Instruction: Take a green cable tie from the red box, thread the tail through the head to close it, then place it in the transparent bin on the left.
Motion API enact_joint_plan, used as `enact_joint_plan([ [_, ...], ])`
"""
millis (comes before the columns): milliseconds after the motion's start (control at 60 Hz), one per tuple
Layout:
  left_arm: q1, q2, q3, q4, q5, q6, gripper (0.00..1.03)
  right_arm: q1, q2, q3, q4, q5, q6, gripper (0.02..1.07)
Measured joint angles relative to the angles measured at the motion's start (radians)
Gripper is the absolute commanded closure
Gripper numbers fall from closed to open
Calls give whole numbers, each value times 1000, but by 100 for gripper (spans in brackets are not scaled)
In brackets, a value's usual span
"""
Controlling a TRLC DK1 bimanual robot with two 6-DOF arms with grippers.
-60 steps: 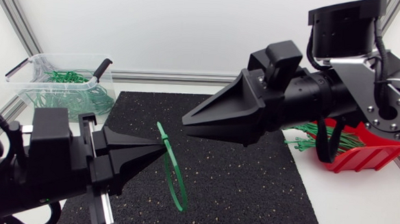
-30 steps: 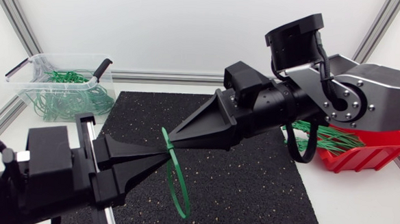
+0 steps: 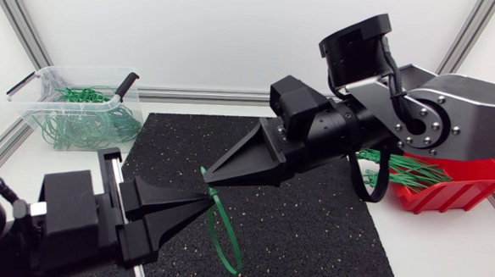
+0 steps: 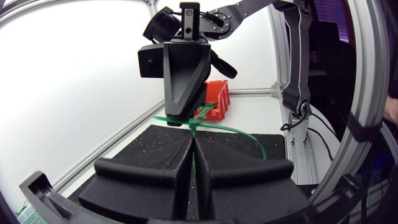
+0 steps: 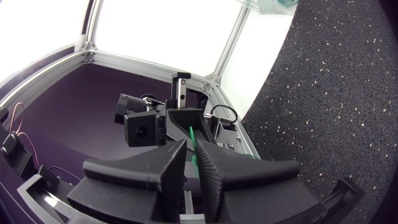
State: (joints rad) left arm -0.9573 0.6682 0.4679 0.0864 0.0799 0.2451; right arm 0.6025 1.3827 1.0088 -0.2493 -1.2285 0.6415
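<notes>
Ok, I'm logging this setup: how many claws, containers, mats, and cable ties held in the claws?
Claws: 2 (left claw, right claw)
Containers: 2 (transparent bin, red box)
Mats: 1 (black mat)
Held ties: 1 (green cable tie)
Total: 6

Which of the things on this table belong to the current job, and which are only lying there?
For the job: cable tie, held by left gripper and right gripper; red box; transparent bin.
Only there: black mat; white table.
</notes>
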Motion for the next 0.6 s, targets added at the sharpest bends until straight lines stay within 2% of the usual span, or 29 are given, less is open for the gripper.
enact_joint_plan([
  [317, -31, 0, -4, 0, -33, 3, 100, 0, 5, 1, -36, 22, -22, 101],
  [517, -150, 0, -4, -2, -172, 3, 100, 1, 26, 25, -42, 49, -22, 101],
  [600, -190, 0, -4, -12, -183, 3, 100, 1, 57, 39, -43, 65, -22, 101],
])
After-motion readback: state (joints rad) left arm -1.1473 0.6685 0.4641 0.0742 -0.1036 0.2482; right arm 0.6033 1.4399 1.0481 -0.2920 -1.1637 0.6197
